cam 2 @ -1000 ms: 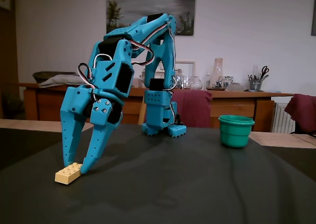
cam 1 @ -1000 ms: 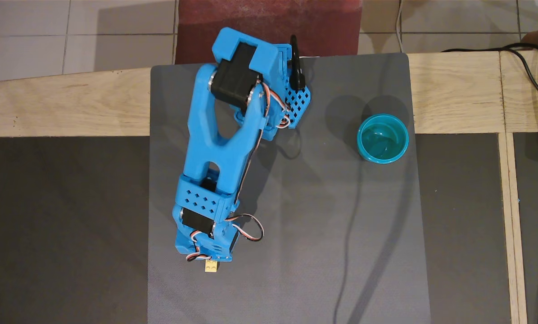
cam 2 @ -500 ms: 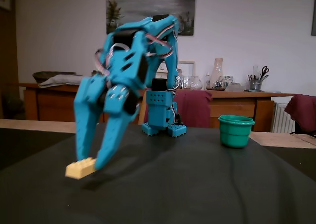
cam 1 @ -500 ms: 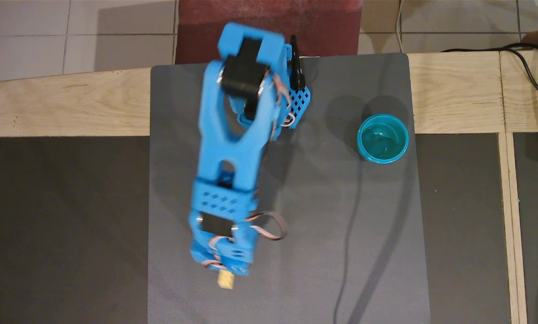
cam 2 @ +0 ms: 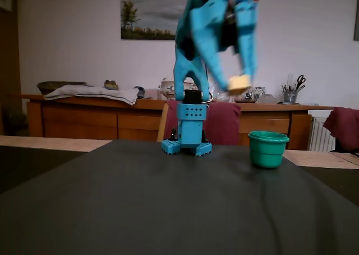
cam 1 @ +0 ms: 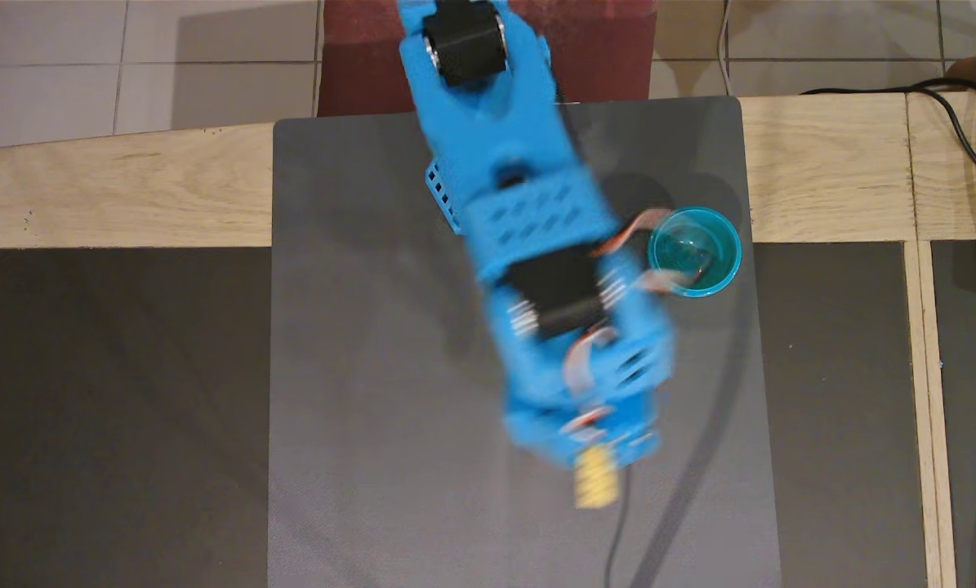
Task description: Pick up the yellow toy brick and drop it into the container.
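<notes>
The claw (cam 2: 238, 81) is clamped on the yellow toy brick (cam 2: 239, 83), which is held high in the air between the two blue fingers; both are motion-blurred. In the overhead view the brick (cam 1: 596, 483) juts out past the claw's tip. The teal container (cam 2: 268, 149) stands below the claw and to the robot's left on the dark grey mat (cam 1: 373, 367). A wooden sideboard (cam 2: 84, 117) and a framed painting (cam 2: 151, 10) are seen behind.

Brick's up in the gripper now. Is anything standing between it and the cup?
Nothing visible does. The gripper holds the yellow brick high in the air, and in the fixed view the space down to the cup is open. In the overhead view only the arm's own wires overlap the cup's edge.
</notes>
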`<state>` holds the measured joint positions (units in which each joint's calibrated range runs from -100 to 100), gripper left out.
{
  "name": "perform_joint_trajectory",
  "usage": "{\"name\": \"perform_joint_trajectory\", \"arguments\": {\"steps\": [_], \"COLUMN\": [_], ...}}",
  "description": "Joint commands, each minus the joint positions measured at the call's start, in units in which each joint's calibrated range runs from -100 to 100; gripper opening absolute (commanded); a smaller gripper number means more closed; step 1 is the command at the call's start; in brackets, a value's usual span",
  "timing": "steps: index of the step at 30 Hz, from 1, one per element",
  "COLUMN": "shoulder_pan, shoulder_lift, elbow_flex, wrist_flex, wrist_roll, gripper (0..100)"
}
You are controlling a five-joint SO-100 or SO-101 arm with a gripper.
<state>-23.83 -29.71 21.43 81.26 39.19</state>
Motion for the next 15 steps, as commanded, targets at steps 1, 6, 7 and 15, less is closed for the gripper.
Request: {"name": "perform_joint_trajectory", "arguments": {"steps": [1,6,7,15], "shoulder_pan": [-6.4,-18.8,-21.2,-35.4], "shoulder_lift": [2.8,7.3,7.7,7.7], "elbow_flex": [-7.9,-11.1,-11.1,-10.2], "wrist_flex": [6.8,13.3,13.9,18.7], "wrist_roll": [-3.3,-8.3,-9.2,-14.4], "gripper": [0,0,0,0]}}
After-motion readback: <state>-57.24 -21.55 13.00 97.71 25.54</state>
